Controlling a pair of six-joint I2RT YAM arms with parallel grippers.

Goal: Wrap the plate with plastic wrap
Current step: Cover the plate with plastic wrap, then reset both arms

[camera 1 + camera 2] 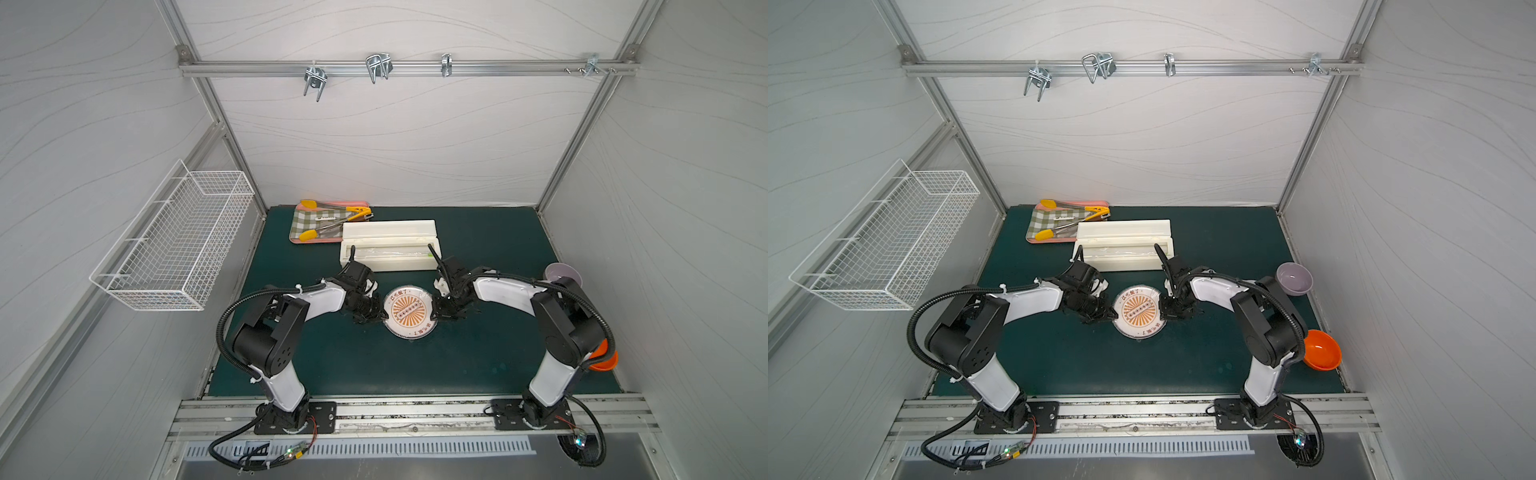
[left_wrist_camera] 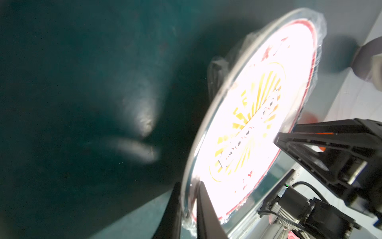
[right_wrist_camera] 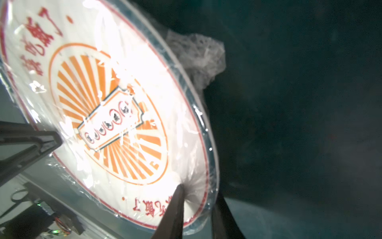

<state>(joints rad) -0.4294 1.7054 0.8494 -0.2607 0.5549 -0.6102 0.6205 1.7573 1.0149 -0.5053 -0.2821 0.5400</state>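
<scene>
The plate (image 1: 409, 311) (image 1: 1139, 311), white with an orange sunburst, sits mid-mat between both arms. Glossy, crinkled plastic wrap (image 3: 198, 53) (image 2: 318, 24) covers its face and bunches under the rim. My left gripper (image 2: 189, 209) (image 1: 376, 316) is at the plate's left edge, its two dark fingers pinched on the film-covered rim. My right gripper (image 3: 198, 209) (image 1: 436, 309) is at the right edge. One of its fingers presses the film on the plate's face and the other is under the rim. I cannot tell whether the plate is off the mat.
The cream dispenser box (image 1: 388, 245) stands open just behind the plate, with a green-checked tray (image 1: 320, 226) of tongs at its left. A pale purple bowl (image 1: 1294, 278) and an orange bowl (image 1: 1323, 350) sit at the right edge. A wire basket (image 1: 174, 245) hangs on the left wall.
</scene>
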